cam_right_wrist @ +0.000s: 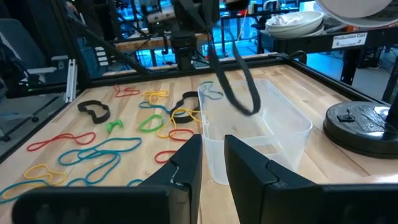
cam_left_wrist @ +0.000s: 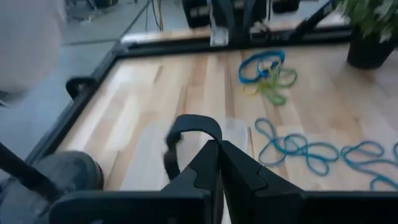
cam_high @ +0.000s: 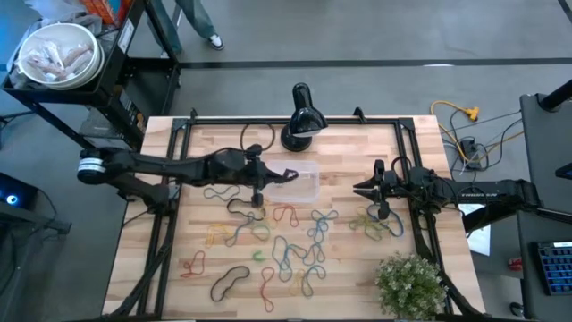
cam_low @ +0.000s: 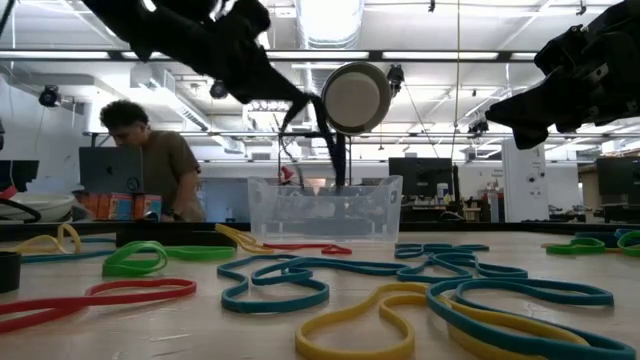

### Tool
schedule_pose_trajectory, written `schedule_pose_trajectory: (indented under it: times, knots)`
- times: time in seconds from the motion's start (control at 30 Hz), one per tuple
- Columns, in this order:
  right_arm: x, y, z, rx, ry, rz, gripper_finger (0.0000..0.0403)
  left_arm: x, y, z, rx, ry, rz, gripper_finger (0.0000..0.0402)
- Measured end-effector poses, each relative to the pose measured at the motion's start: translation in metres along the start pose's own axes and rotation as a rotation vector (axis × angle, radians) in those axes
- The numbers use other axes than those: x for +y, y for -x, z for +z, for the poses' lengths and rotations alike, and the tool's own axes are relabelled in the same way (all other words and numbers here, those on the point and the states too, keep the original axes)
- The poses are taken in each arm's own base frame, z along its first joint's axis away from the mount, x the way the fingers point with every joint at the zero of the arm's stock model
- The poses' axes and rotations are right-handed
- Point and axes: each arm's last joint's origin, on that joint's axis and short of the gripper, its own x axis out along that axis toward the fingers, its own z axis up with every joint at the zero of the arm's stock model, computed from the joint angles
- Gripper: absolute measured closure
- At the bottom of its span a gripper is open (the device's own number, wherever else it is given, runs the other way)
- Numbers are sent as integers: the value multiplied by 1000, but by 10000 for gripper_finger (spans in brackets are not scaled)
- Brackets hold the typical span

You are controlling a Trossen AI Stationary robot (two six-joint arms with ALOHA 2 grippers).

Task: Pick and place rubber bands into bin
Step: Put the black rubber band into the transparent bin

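Surface [cam_high: 357, 286] of pale wood planks, dark-framed, seen from above; clock directions taken from its centre.

Rubber bands [cam_high: 295, 246]: loose loops in blue, yellow, red, green and black, scattered from 8 o'clock across the centre to 4 o'clock; a blue-and-green cluster [cam_high: 375, 224] at 3 o'clock. In the low view the nearest are a yellow loop [cam_low: 390, 325] and blue loops [cam_low: 300, 280].

Potted plant [cam_high: 409, 284]: near corner, 4 o'clock.

Bin [cam_high: 302, 182]: clear tray just past centre, 12 o'clock.

Left claw [cam_high: 288, 174]: over the bin's 9 o'clock edge, clenched on a black band [cam_right_wrist: 233, 81] that hangs down into the bin's opening; the loop's end shows in front of the fingertips [cam_left_wrist: 217, 152].

Right claw [cam_high: 365, 189]: at 3 o'clock, raised, apart from the bin, above the blue-and-green cluster; fingers [cam_right_wrist: 186, 162] partly parted, holding nothing visible.

Black round lamp base [cam_high: 300, 125]: far edge, 12 o'clock.

Person [cam_low: 150, 160]: beyond the surface, at a laptop.
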Motion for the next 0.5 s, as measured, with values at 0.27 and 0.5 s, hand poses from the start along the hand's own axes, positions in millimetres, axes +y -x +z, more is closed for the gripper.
schedule_pose_trajectory:
  times: [0.27,0.5]
  knots:
    - [0,0,0,0,-9,0,339,2,-20,-10,72,28,38,401]
    - [0,0,0,0,-12,0,339,4,-27,-9,101,31,40,391]
